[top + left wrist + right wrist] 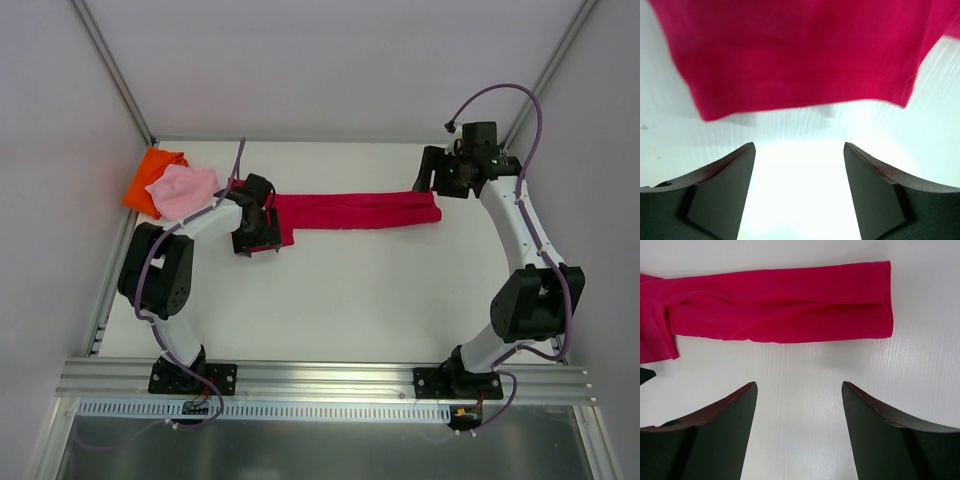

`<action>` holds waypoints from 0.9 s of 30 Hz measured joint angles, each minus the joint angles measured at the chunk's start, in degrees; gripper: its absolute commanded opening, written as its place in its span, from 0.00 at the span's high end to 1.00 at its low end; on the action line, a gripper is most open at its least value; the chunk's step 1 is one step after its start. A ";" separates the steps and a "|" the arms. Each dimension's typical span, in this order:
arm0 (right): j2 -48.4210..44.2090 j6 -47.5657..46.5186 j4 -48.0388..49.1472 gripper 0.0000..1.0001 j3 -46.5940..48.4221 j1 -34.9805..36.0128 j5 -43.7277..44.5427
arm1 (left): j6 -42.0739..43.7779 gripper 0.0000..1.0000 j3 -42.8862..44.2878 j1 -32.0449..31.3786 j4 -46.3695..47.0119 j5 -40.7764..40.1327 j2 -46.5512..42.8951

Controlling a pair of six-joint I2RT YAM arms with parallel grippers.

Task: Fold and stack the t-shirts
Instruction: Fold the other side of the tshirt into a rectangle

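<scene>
A crimson t-shirt (350, 211) lies in a long strip across the far side of the worktop (350, 310). The left gripper (799, 147) and right gripper (799, 385) are spread empty at its ends. A pink t-shirt (183, 190) rests on an orange t-shirt (152, 175) in the far-left corner.

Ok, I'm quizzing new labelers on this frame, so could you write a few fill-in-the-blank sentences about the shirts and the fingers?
The light pink shirt lies on the orange shirt in the far ____ corner.
The left gripper and right gripper both have their fingers ____.
The crimson shirt is one of ____ shirts on the table.
Missing: left; open; three.
</scene>
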 measured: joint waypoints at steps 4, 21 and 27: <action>-0.26 0.07 0.55 0.27 -1.70 0.00 -1.14 | -0.07 0.27 -3.08 0.00 0.13 -0.46 -3.48; 29.86 2.19 -3.39 0.27 21.14 1.11 -4.96 | 1.33 0.24 45.03 0.00 -3.17 1.38 18.56; 39.06 2.21 -6.23 0.27 35.82 1.16 -4.96 | 1.11 0.23 40.83 -0.02 -7.10 5.03 19.15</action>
